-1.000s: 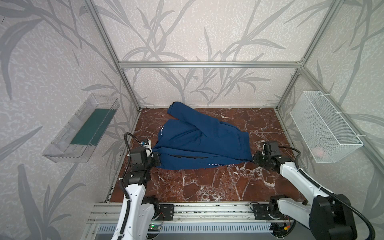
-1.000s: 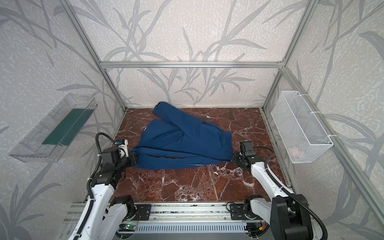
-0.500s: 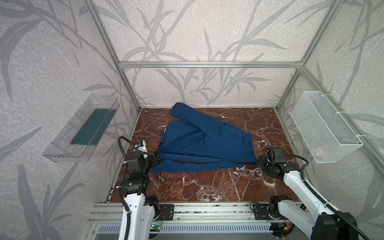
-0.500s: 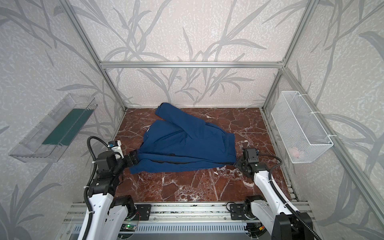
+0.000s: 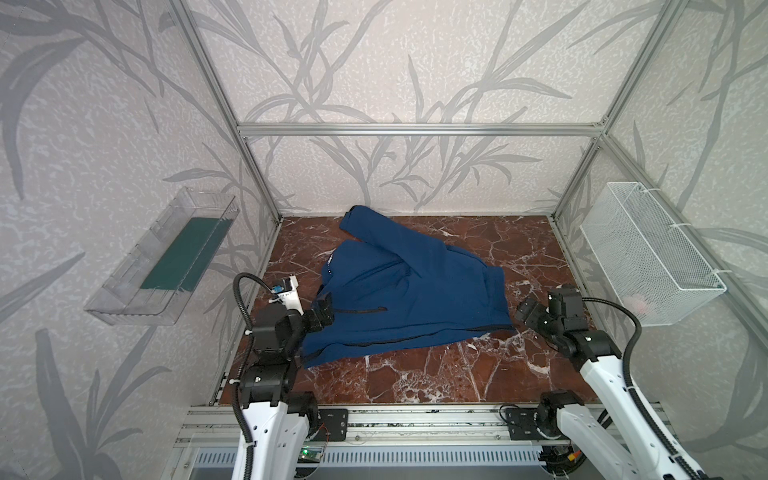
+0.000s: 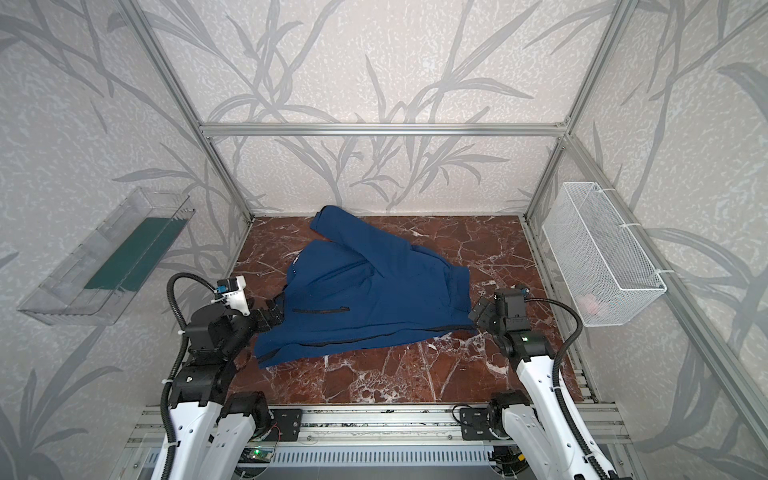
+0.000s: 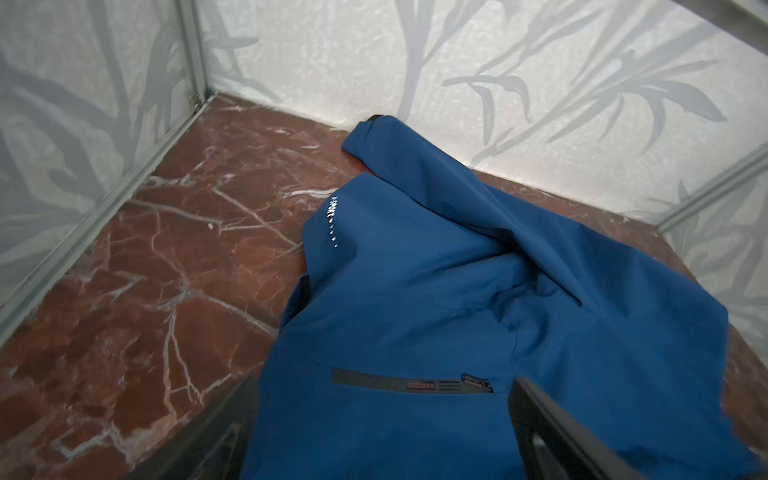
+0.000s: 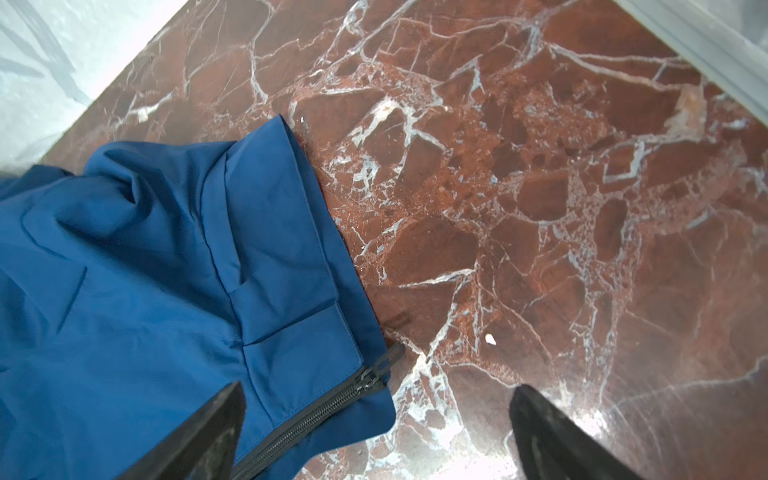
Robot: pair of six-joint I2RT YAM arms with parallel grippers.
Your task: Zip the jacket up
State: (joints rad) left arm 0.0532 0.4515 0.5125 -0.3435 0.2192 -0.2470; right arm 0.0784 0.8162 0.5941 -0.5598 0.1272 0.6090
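The navy jacket (image 5: 411,299) lies flat, left of centre on the marble table (image 5: 415,374). One sleeve is folded across toward the back wall, and a black zipper (image 8: 316,419) runs along the near edge. Since a second ago it has slid nearer the front, and the left gripper (image 5: 324,309) and right gripper (image 5: 530,316) have let go. Their jaws now stand wide, the right just off the hem. Bare marble lies in front and to the right.

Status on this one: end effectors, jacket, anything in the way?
Left end effector open over jacket pocket side. Right end effector open, holding nothing. Zipper slider at jacket corner beside it. Nothing blocking.
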